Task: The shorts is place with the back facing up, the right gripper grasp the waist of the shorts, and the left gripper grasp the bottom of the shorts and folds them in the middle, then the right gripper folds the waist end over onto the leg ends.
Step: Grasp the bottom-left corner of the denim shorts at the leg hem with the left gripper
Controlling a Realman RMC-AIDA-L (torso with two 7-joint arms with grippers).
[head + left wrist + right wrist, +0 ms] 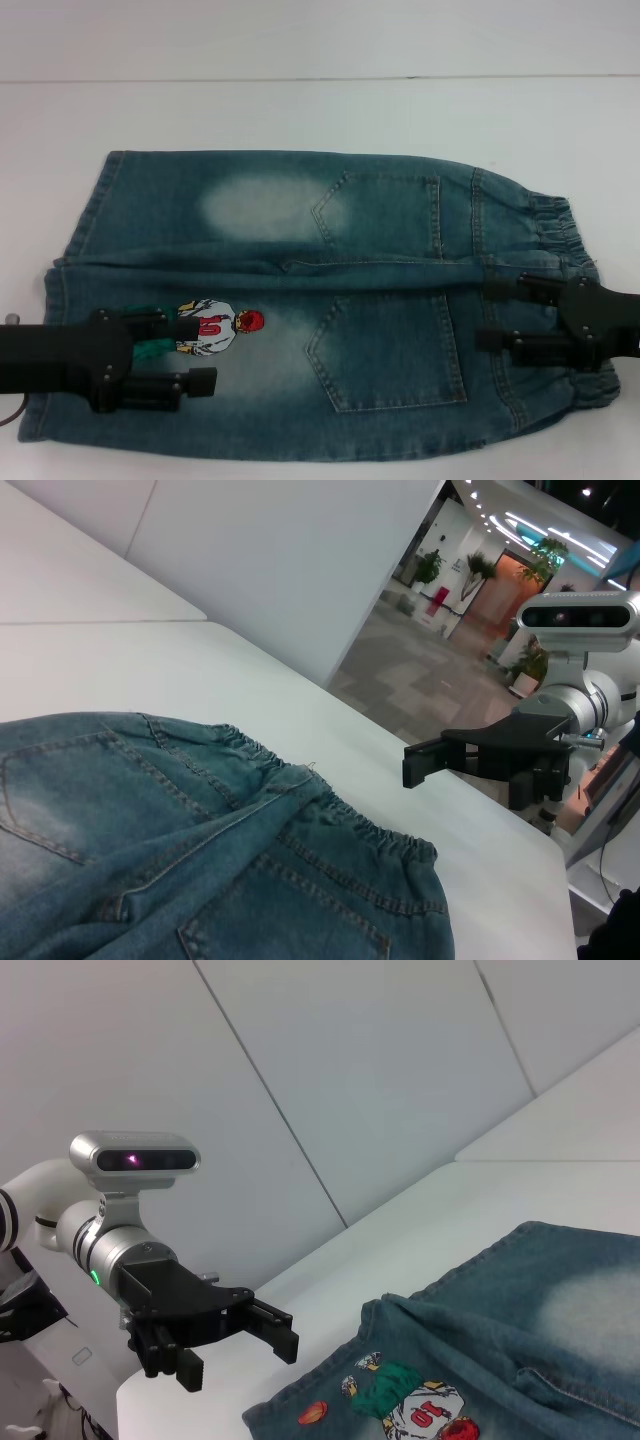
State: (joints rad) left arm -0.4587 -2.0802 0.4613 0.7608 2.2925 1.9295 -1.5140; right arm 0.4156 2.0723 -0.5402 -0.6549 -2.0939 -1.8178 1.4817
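The shorts [320,300] lie flat, long axis across the white worktop [320,110]: waist [565,235] under the right gripper [500,315], leg ends [75,300] under the left gripper [195,350], both hovering with jaws apart, each at its own end.

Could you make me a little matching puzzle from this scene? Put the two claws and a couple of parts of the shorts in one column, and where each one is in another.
Things:
1. left gripper
2. right gripper
3. cartoon figure
4. pale faded patch

Places or states:
A. on the far leg, near a back pocket
B. open, over the waist end of the shorts
C. printed on the near leg
D. open, over the leg ends

Pairs: 1-D, 2-B, 3-C, 4-A
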